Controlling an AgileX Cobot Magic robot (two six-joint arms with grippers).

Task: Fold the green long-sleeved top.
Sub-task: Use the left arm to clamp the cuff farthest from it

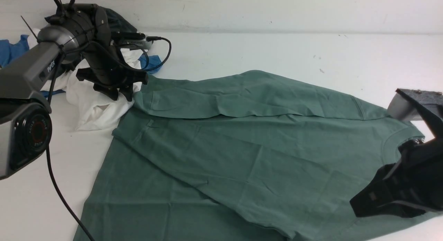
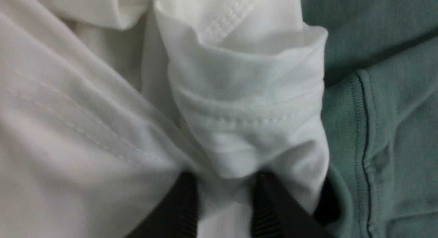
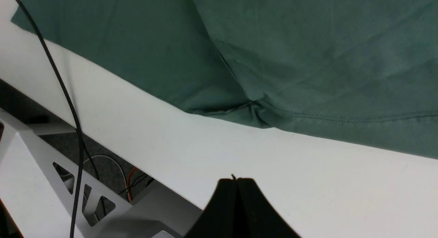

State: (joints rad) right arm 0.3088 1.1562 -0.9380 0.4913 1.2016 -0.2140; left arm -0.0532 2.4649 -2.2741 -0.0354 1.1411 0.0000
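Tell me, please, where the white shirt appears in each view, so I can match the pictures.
Front view: the white shirt lies crumpled at the left, under the left gripper.
Left wrist view: the white shirt fills most of the picture, beside the green long-sleeved top.
Right wrist view: not in it.
Shared landmark: the green long-sleeved top, visible in all three views.

A sage-green long-sleeved top lies spread across a white counter, one sleeve folded along its far edge. At far left, the left tool points down onto a crumpled white shirt beside the sleeve's cuff. At near right, the right tool sits over the top by the neckline.
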